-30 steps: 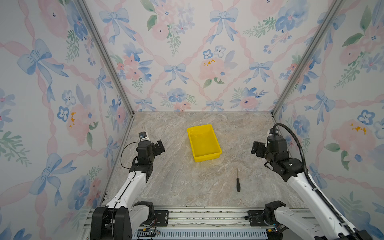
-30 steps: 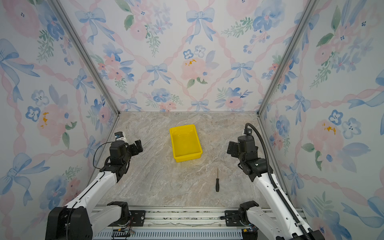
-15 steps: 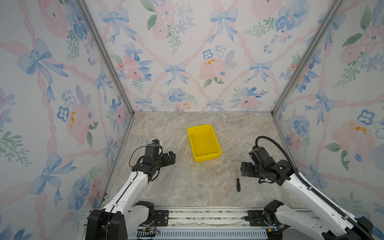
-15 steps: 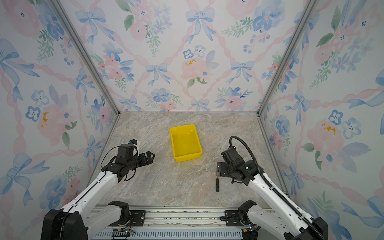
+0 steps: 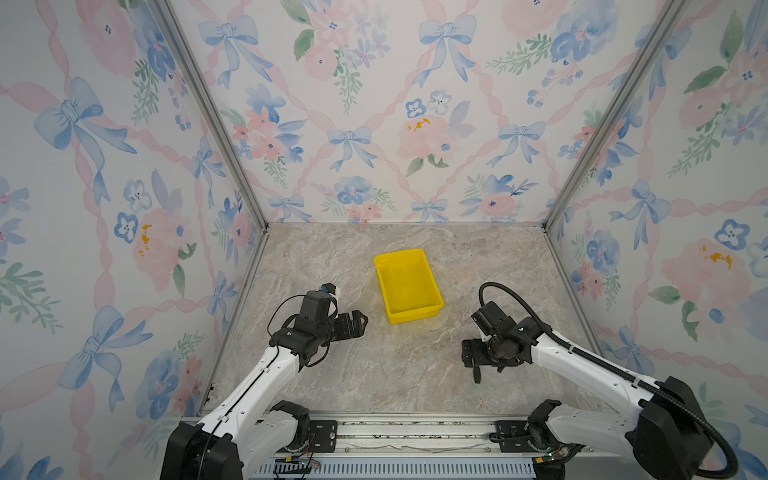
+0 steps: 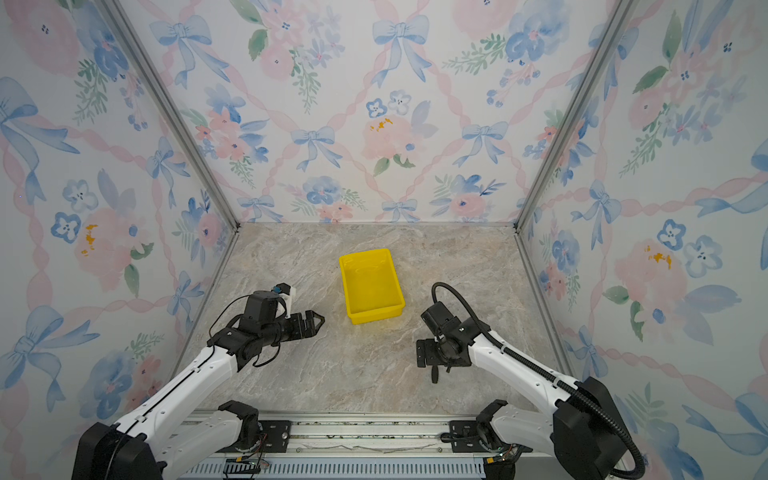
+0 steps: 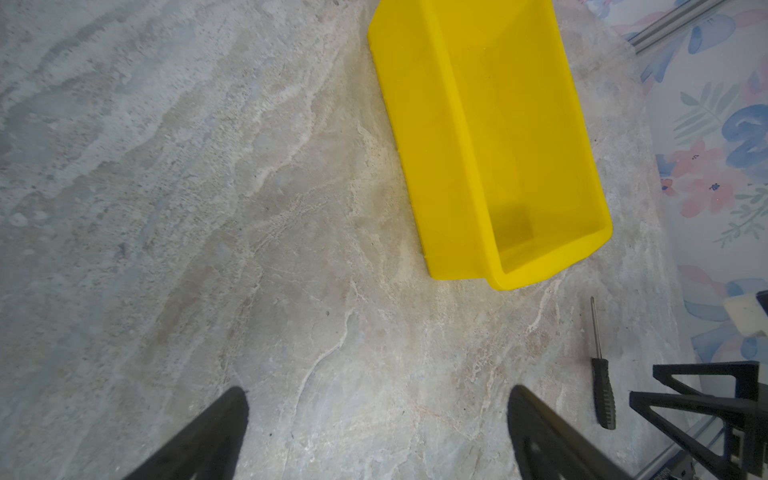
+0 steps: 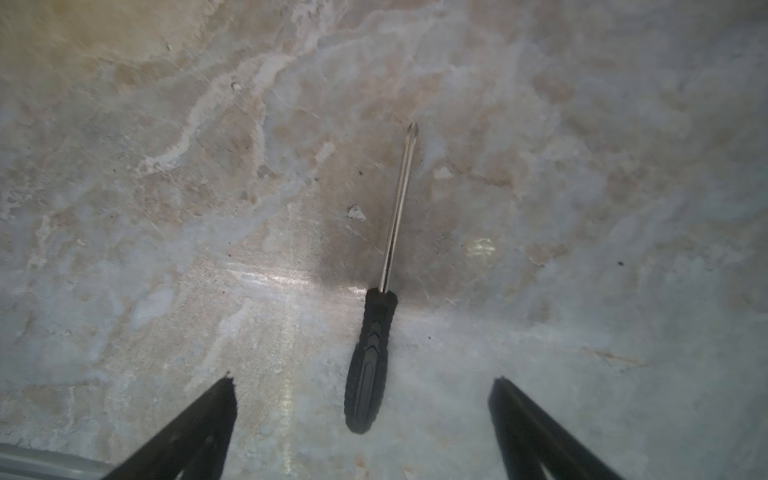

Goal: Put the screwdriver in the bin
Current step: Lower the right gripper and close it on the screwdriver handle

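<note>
**Item 1, left hand** point(image 5: 360, 322): lower left of centre in both top views. Fingers spread, empty, well apart from the screwdriver.

**Item 2, bin** point(image 5: 415, 315): centre. Bright yellow moulded plastic, rectangular, with low smooth walls and a rolled rim. Nothing in it.

**Item 3, screwdriver** point(image 8: 374, 332): lower right of centre, flat on the table point(image 5: 374, 374), near the bin but outside it. Ribbed black handle, thin polished shaft, pointed tip.

**Item 4, right hand** point(image 8: 362, 380): open. Its black fingers straddle the handle and neither touches it.

**Step in hand, by judgement:** the grasp. Lower squarely and close across the ribbed handle, not the slick shaft. The marbled table looks hard, so stop short of scraping.
</note>
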Tool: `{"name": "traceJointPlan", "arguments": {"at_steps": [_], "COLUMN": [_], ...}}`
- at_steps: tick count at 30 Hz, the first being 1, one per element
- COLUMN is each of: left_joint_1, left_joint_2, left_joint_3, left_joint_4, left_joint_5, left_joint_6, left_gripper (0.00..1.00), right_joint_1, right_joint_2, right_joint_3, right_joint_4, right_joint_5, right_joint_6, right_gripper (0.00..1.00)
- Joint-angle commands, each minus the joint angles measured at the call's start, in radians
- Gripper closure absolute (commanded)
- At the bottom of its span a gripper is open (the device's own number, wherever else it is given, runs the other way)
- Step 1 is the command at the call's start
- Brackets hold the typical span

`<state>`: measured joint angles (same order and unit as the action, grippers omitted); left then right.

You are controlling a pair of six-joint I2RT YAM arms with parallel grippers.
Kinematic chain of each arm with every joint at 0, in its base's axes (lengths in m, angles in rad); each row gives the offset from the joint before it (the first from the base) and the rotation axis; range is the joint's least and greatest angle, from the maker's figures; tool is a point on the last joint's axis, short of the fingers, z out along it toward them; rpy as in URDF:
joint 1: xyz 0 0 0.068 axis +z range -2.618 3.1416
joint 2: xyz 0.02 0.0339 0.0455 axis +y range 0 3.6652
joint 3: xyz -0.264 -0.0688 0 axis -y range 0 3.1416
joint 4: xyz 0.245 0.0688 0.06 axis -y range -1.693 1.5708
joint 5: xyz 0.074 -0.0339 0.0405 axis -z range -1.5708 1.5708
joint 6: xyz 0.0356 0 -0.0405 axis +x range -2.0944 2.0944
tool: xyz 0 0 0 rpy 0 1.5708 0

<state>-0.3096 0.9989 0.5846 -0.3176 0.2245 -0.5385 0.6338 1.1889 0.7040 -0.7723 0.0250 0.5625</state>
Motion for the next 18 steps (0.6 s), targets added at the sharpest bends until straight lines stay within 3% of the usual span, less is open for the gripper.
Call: {"name": "traceJointPlan", "arguments": {"at_steps": [1, 6, 14, 18], "left_joint_1": [-0.005, -0.003, -0.004, -0.004], "left_joint_2": [0.005, -0.006, -0.024, -0.027], "left_joint_3": [0.026, 0.019, 0.001, -0.003], "left_joint_4": [-0.021, -0.022, -0.021, -0.022], "left_joint_5": [-0.010, -0.011, -0.052, -0.066], "left_joint_6": [0.013, 0.015, -0.007, -0.008], "left_gripper": [0.02, 0.02, 0.02, 0.02], "right_joint_1": [0.020, 0.030, 0.029, 0.030], "right_joint_2": [0.015, 0.018, 0.053, 0.074], "right_joint_3": [-0.034, -0.057, -0.103, -0.112], "right_joint_4": [0.019, 0.040, 0.101, 0.120], "right_joint_5": [-0.023, -0.004, -0.004, -0.010], "right_joint_6": [0.022, 0.036, 0.049, 0.047], "right_gripper": [0.07, 0.28, 0.35, 0.44]}}
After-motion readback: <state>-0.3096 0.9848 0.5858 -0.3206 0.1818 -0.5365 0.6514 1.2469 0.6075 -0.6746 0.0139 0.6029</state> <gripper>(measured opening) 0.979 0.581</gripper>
